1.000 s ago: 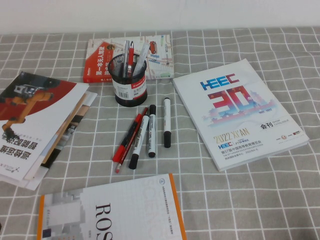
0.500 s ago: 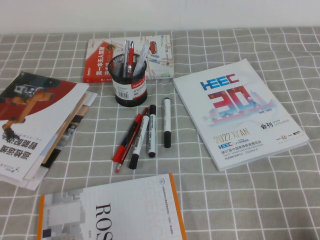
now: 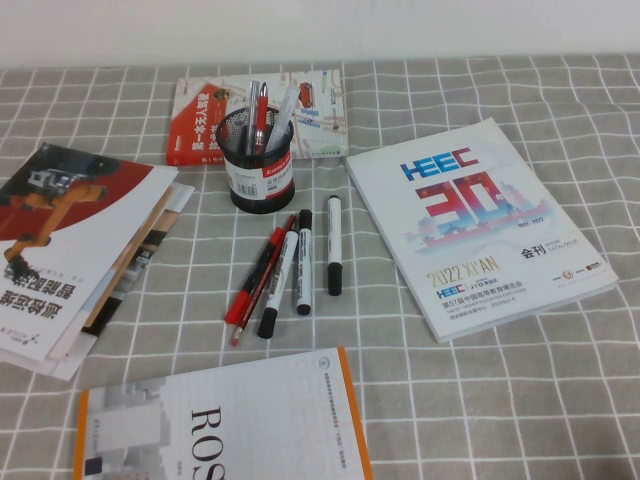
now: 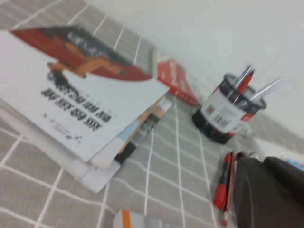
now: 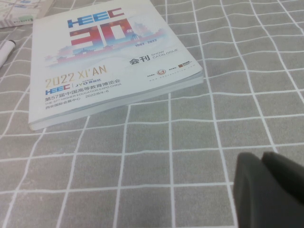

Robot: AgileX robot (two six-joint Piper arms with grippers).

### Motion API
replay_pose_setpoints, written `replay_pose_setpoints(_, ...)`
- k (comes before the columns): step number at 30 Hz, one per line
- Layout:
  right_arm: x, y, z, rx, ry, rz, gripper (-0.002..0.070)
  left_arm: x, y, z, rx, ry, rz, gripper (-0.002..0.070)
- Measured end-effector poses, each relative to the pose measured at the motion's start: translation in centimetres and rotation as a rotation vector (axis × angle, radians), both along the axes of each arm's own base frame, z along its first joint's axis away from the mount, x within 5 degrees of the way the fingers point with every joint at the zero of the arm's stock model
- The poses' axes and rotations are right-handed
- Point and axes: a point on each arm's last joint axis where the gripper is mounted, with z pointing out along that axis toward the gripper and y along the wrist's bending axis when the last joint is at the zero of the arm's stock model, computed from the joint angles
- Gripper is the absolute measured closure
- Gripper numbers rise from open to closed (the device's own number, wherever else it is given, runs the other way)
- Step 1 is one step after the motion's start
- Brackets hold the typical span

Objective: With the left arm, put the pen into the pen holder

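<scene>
**Beside the pen holder, nothing has been moved yet**

Beside the pen holder [image 3: 260, 165], the pen [image 3: 254, 281] is lying flat on the checked cloth [image 3: 500, 400], just on the robot's side of the cup, pressed against the thin pencil [image 3: 267, 275] and flanked by the white markers [image 3: 303, 262]. Across the last second the high view is showing no change at all: pen, pencil, markers and holder are sitting exactly where they were, and neither arm is entering that view. That is suggesting the task is only beginning, with the reach for the pen just getting under way.

The left gripper [image 4: 266, 192] is appearing only as a dark blurred mass at the edge of its wrist view, low over the cloth on the robot's side of the holder; it is closed, and nothing is visibly in its hold. The pen [image 4: 222, 185] is lying just beside that mass, between it and the holder [image 4: 227, 115], apparently not touching it.

The right gripper [image 5: 270, 190] is hovering over bare cloth, well apart from the holder, near the HEEC catalogue [image 5: 95, 52]; it is closed too.
</scene>
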Motion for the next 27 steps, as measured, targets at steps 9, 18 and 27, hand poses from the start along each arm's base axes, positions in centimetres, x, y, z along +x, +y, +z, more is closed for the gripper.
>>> replay_pose_setpoints(9,0.0,0.0,0.0,0.0,0.0,0.0,0.0691,3.0,-0.6,5.6,0.241,0.314,-0.099,0.0677)
replay_pose_setpoints(18,0.0,0.0,0.0,0.0,0.0,0.0,0.0691,9.3,-2.4,10.1,0.476,0.566,-0.379,0.0677)
replay_pose_setpoints(27,0.0,0.0,0.0,0.0,0.0,0.0,0.0691,17.0,-6.1,10.8,0.559,0.639,-0.62,0.0677)
